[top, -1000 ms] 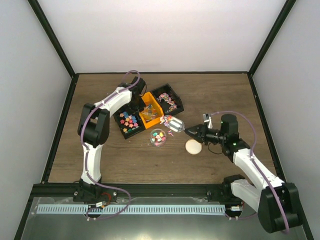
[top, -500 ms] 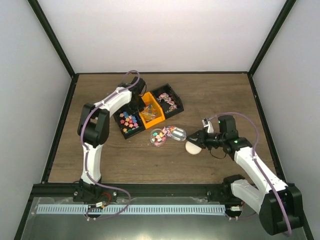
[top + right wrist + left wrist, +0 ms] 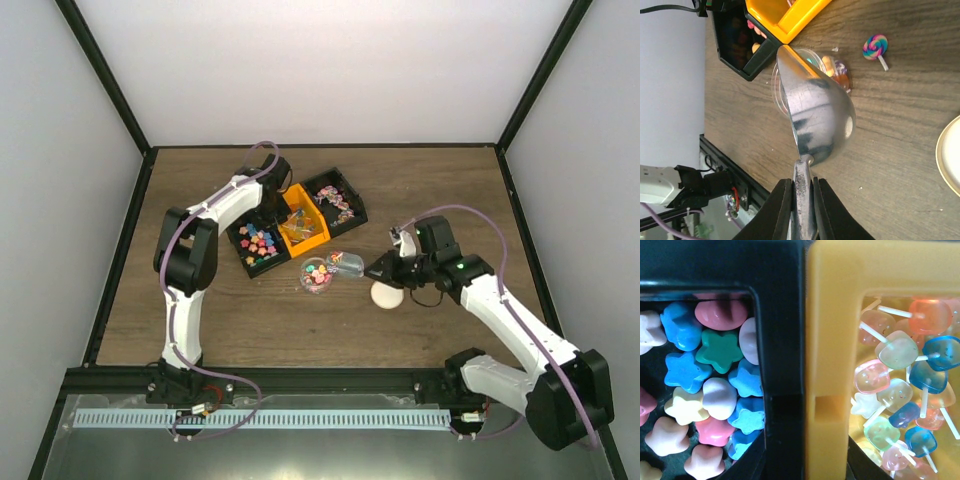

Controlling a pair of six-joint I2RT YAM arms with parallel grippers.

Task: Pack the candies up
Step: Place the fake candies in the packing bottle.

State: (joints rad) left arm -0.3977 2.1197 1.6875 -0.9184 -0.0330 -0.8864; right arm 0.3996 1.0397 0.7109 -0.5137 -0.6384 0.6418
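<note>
The candies include stars and hearts (image 3: 715, 370) in a black bin (image 3: 258, 243), lollipops (image 3: 905, 390) in the orange bin (image 3: 303, 226), and several in the clear jar (image 3: 316, 275). My right gripper (image 3: 802, 192) is shut on the handle of a metal scoop (image 3: 815, 115). The scoop is tipped on its side over the jar (image 3: 840, 75). My left gripper (image 3: 807, 460) is shut on the adjoining walls of the black and orange bins, and its fingers show only as dark corners. From above, the left gripper (image 3: 275, 205) sits over the bins.
The cream lid (image 3: 386, 295) lies on the table just under my right wrist, right of the jar. A swirl lollipop (image 3: 875, 47) lies loose on the wood beside the jar. A second black bin (image 3: 335, 197) of swirl lollipops stands behind the orange one.
My right gripper has swung the scoop left and down to the jar and rolled it onto its side. The left arm has stayed still on the bins.
</note>
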